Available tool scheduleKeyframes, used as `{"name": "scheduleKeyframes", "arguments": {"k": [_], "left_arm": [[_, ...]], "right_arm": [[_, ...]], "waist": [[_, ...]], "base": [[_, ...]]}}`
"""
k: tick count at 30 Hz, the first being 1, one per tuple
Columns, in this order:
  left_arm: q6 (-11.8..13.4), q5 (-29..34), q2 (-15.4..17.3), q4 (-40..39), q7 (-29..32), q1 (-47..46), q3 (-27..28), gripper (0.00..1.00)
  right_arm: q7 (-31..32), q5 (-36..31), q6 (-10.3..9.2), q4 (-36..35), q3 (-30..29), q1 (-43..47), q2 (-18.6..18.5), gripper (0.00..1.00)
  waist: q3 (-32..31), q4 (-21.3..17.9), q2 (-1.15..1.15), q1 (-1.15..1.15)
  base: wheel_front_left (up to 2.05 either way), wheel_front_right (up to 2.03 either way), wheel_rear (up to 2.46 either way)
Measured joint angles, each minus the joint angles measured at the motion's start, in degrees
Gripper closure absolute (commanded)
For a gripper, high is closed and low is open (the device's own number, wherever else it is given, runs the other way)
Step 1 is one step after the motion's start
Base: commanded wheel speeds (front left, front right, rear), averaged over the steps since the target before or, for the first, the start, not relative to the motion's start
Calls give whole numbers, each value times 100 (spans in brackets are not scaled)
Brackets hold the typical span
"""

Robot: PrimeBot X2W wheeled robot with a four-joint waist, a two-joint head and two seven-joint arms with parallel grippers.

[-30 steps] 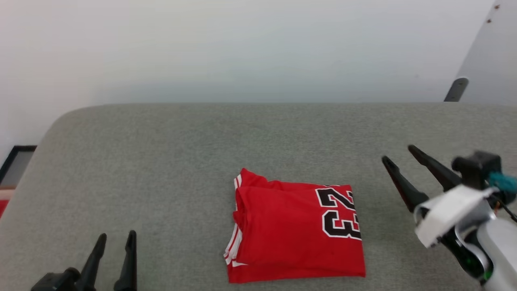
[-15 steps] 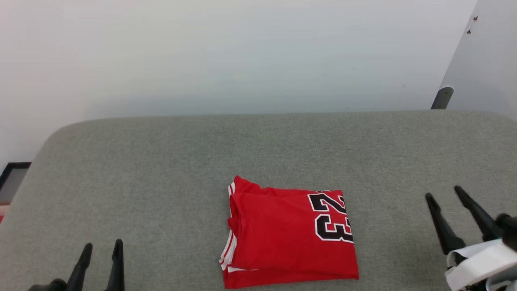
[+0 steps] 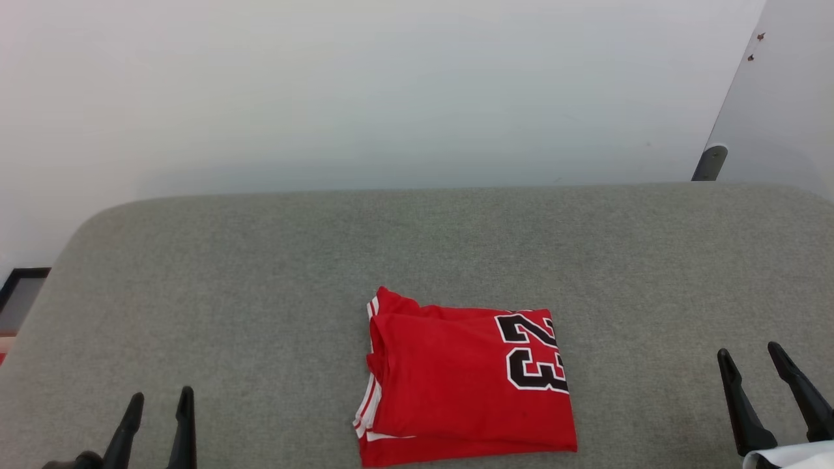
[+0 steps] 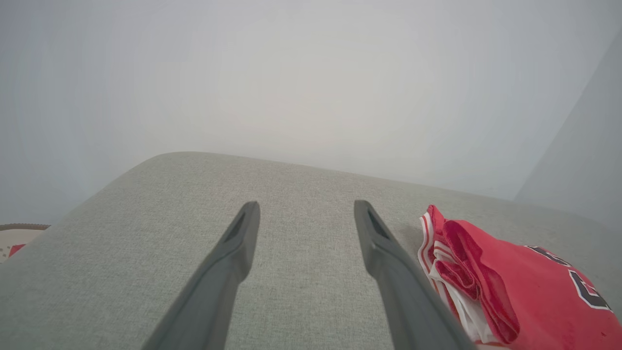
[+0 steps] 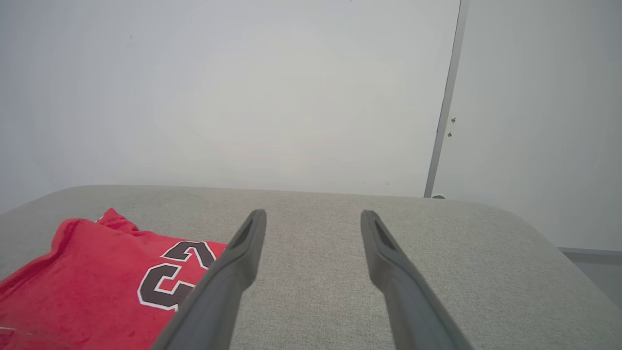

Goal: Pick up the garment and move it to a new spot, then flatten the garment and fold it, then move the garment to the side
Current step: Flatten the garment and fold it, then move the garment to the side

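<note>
At the head view's lower left, the left gripper (image 3: pixel 161 395) has its two dark fingers parted and holds nothing. At the lower right, the right gripper (image 3: pixel 749 352) is likewise spread and empty. Between them, low in the centre and clear of both, the garment (image 3: pixel 449 391) lies folded into a red rectangle, "23" at its right end and striped trim at its left. It rests on a grey cushion (image 3: pixel 260 260), with a pale wall (image 3: pixel 391 98) across the top.

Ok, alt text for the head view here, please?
A folded red jersey with a black "23" lies on a grey padded surface. The left gripper and right gripper, both open and empty, sit at the lower corners, apart from it.
</note>
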Motion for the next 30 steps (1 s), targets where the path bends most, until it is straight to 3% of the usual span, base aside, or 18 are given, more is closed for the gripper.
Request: {"name": "scheduleKeyframes", "arguments": {"k": [19,30], "left_arm": [[0,0,11,-24,0,-8,-109,0],[0,19,187,-5,3,-162,-147,0]], "right_arm": [[0,-88,0,-40,-48,120,81,0],[41,-33,0,282,548,-234,-87,0]], "waist": [[69,90,0,0],[144,471,0,0]], "base": [[0,0,0],[0,0,0]]}}
